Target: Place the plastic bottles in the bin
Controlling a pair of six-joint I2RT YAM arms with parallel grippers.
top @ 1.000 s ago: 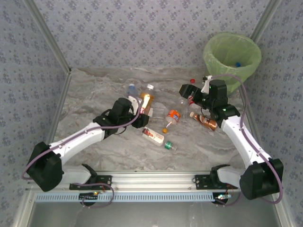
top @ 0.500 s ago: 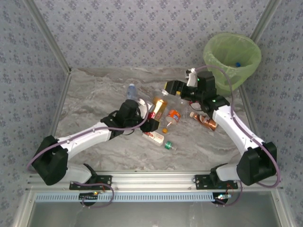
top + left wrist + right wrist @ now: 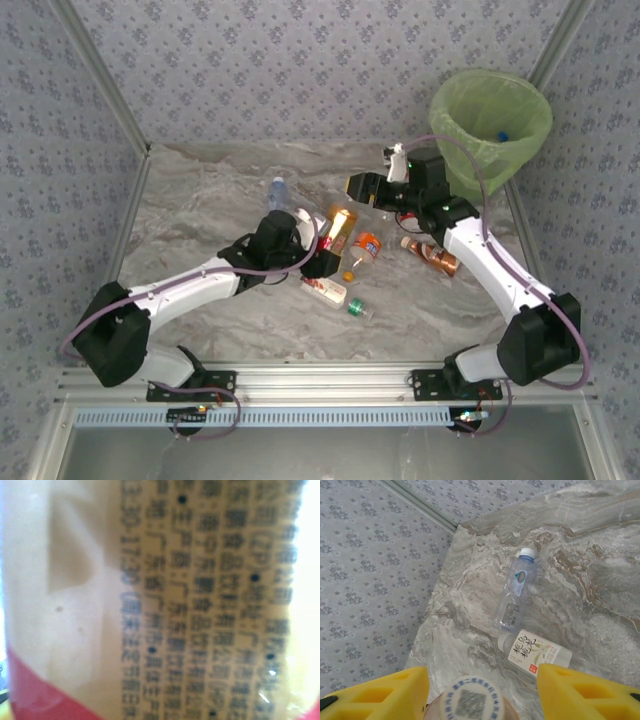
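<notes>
**Amber bottle (image 3: 340, 228) at a likely handover between the two grippers**
The left gripper (image 3: 326, 250) was clamped on the bottle's printed label. The right gripper (image 3: 355, 190) had its yellow fingers (image 3: 380, 692) either side of the QR-marked cap (image 3: 470, 705), a gap on one side, not pinching. The bin (image 3: 462, 140) sat behind the right wrist. If the left let go before the cap grip seated, the bottle would likely drop among the loose bottles (image 3: 517, 592) beyond the fingers.
</notes>
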